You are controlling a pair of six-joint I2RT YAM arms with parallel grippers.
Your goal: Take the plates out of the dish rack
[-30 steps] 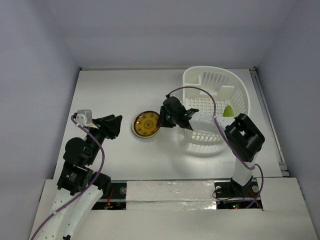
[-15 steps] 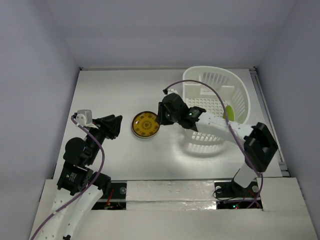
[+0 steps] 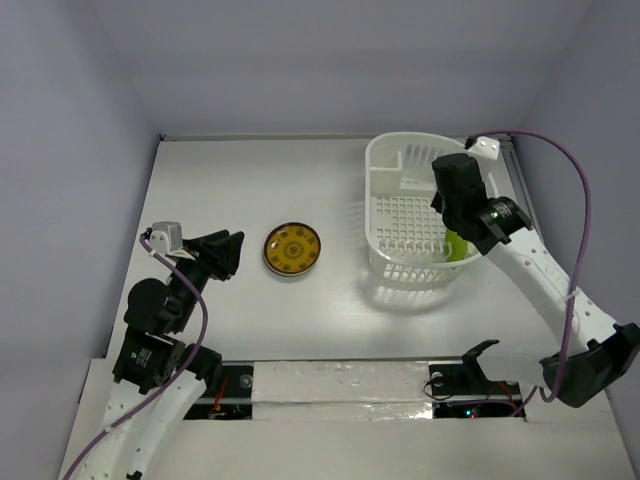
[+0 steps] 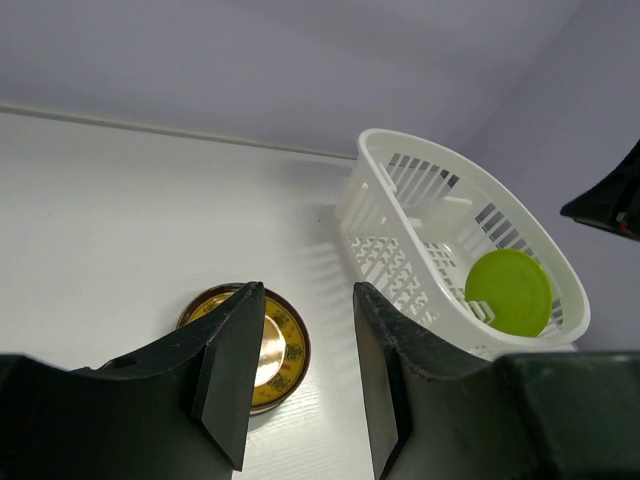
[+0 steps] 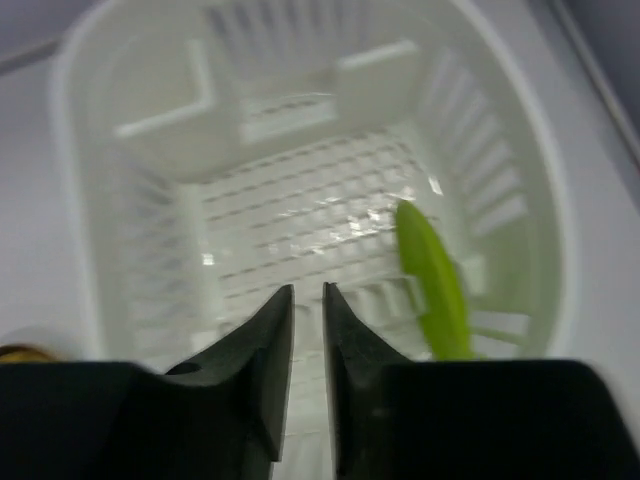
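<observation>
Claw (image 3: 452, 205) of the right arm hangs over the dish rack (image 3: 395, 151) at the frame's upper right (jaws nearly together, empty), apparently lined up for the lime green plate (image 3: 456, 246) leaning on edge inside.

White plastic dish rack (image 3: 410, 215)

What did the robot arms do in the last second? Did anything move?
The right gripper left the amber-yellow patterned plate lying on the white table and swung right, back over the white plastic dish rack; its fingers now look nearly closed and empty. The yellow plate, the lime green plate leaning inside the rack, and the left gripper stayed put.
</observation>
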